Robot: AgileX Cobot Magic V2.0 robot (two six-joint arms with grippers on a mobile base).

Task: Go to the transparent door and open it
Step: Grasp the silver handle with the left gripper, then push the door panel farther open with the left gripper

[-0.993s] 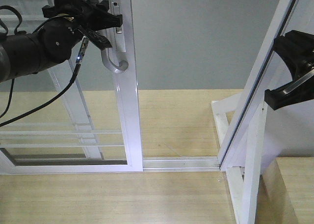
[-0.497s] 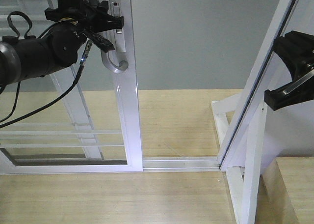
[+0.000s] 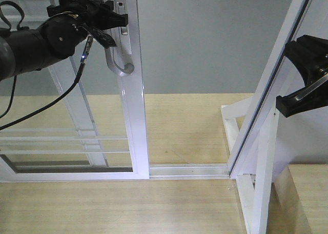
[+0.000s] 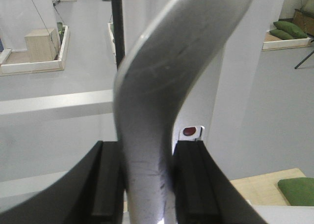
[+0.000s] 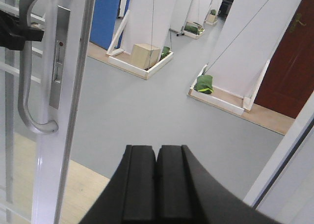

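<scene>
- At the far left, the black left gripper sits high against the door's rail. Its fingers are parted only as wide as the curved grey metal pull handle and pinch it from both sides.
- The tall clear-glass sliding door in a glossy white frame stands left of centre, with thin white bars across its lower glass and the handle on its right rail.
- A white floor track runs right from the door to a slanted white frame post.
- At the right edge, the black right gripper hangs in the air beside that post, its fingers pressed together and holding nothing.
</scene>
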